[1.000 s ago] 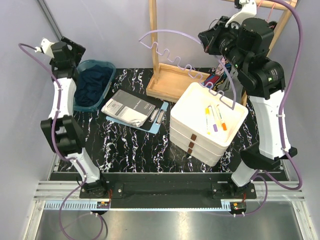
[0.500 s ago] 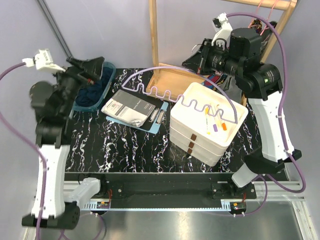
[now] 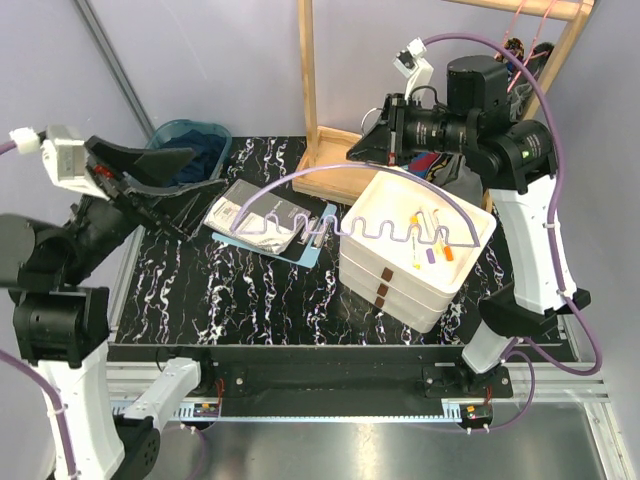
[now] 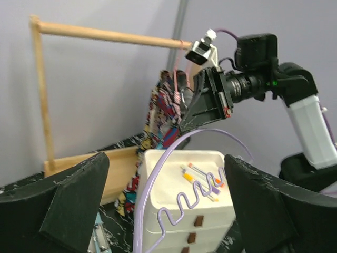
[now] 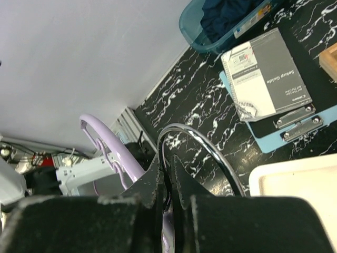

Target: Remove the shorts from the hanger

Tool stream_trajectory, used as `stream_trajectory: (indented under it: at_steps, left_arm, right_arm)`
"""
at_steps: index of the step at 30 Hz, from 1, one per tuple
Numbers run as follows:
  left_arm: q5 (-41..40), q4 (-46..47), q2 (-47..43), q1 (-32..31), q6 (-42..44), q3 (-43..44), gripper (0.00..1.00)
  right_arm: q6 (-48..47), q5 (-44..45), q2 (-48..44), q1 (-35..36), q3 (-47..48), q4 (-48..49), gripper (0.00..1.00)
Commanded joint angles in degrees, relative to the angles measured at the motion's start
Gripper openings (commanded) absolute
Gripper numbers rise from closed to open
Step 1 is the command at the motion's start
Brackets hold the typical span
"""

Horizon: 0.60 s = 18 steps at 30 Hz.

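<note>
Mid-task at a two-arm workstation: the right claw [image 5: 167, 168] is clenched on the chrome hook of a lavender hanger [image 3: 362, 222], carrying it bare above the black marbled table [image 3: 250, 300], its wavy lower bar passing over a white drawer unit [image 3: 400, 275] with pens [image 3: 430, 240] on top. The grip on the hook rather than the frame leaves the bar free, which would suit sliding a garment off. The left claw [image 3: 190, 170] is raised with its fingers spread wide and nothing between them, facing the hanger and the wooden rack [image 3: 307, 80], apparently placed to take cloth when it is offered. The dark navy shorts [image 5: 226, 13] lie bundled in a teal bin [image 5: 210, 39] at the table's far left corner, clear of any hanger, so that part of the job looks done. The graffiti-print shorts [image 4: 160, 118] hang from the rack's top rail behind the right arm and appear to be next. The grey shorts cannot be made out. A booklet [image 5: 268, 74] on a blue clipboard [image 5: 295, 132] lies between bin and drawers.
</note>
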Motion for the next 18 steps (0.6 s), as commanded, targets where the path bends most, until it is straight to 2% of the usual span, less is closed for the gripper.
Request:
stream_trajectory:
  at_steps: [1,4,9,18]
  left_arm:
    - [12.5,-3.4,5.8,0.0,-3.9,3.4,0.93]
    - [16.4,-3.4,7.7,-0.1,-7.4,1.8,0.89]
    - [20.4,-2.2,7.1,-0.7,-13.7,-8.2,0.86]
    - [24.6,-1.8,5.9,-7.8,-14.4,-11.4,0.91]
  right_arm:
    - [-2.6,-5.6,-4.1,1.1,0.3,-2.1,0.0]
    - [-3.4,-4.2,-6.4,2.1,-1.2,-2.7,0.0]
    - [-4.7,-2.1,-10.8,2.1,-4.0,-1.0,0.0]
    - [-5.5,-2.5,-11.8,2.1,-6.3,0.9,0.0]
